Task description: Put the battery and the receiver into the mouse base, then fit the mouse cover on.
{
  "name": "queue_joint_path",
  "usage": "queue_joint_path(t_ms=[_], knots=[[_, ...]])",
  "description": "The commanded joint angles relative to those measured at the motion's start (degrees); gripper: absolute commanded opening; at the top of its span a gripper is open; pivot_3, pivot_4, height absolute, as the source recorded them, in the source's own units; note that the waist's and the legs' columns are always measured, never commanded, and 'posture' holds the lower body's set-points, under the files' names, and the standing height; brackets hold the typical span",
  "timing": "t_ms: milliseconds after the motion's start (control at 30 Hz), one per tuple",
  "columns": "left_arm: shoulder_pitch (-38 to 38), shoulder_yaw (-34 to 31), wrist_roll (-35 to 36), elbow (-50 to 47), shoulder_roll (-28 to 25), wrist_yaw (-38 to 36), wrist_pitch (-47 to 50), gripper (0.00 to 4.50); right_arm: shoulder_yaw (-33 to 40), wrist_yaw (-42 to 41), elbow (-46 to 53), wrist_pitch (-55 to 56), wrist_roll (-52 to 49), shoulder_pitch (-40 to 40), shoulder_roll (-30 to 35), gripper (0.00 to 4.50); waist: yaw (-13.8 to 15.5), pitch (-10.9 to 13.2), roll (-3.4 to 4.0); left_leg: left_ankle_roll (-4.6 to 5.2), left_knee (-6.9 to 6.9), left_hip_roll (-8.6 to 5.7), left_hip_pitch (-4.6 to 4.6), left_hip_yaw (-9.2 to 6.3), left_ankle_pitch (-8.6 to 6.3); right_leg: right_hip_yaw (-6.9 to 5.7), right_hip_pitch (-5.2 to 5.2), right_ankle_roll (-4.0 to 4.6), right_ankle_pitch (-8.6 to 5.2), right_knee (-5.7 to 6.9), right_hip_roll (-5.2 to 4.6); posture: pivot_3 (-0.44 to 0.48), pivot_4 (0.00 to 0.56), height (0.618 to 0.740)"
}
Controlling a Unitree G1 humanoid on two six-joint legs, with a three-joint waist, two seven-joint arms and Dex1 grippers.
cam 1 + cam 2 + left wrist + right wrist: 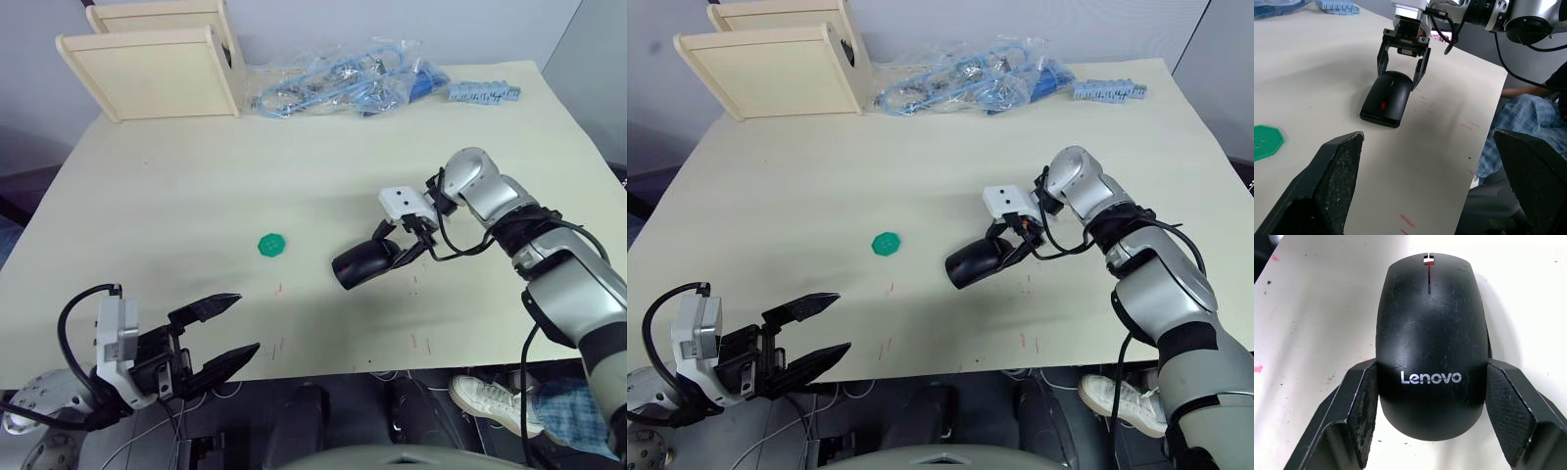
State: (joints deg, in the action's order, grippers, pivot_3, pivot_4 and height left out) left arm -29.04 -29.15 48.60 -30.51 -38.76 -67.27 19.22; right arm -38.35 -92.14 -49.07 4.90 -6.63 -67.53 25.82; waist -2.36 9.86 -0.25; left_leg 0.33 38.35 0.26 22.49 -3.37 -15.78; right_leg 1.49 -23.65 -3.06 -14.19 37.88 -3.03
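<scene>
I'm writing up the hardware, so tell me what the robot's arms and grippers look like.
Right arm: silver and black segments, black cables looped outside. Each wrist has a white camera block. The left gripper and right gripper have black, tapered jaws with textured inner pads.

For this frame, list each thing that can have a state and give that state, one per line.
mouse cover: fitted on the mouse, which is held tilted between the right gripper's jaws.
right gripper: jaws either side of the mouse's rear; holding it.
left gripper: open, holding nothing, at the table's near edge.
green disc: lying flat on the table, untouched.
plastic bags: piled at the far edge.
wooden boxes: at the far left corner.
</scene>
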Motion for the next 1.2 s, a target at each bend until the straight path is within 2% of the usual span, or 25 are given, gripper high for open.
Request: queue_joint_path(t_ms=[33,1200], knots=[[-0.4,-1.2,0.7,-1.8,0.1,0.0,-1.0,4.50,0.1,-0.4,-1.2,1.8,-0.9,-2.7,-0.7,3.16,0.0,0.0,0.01,0.00,0.00,0.00,0.00,-0.01,0.00,0.00,0.00,0.00,0.00,0.00,0.01,0.000,0.150,0.740],[0.1,-0.7,0.5,-1.7,0.2,0.5,-0.9,4.50,-4.0,-0.4,-7.0,5.8,-2.5,-4.8,-1.1,3.16,0.0,0.0,0.05,0.00,-0.01,0.00,0.00,0.00,0.00,0.00,0.00,0.01,0.00,-0.01,0.00,0.000,0.150,0.740]])
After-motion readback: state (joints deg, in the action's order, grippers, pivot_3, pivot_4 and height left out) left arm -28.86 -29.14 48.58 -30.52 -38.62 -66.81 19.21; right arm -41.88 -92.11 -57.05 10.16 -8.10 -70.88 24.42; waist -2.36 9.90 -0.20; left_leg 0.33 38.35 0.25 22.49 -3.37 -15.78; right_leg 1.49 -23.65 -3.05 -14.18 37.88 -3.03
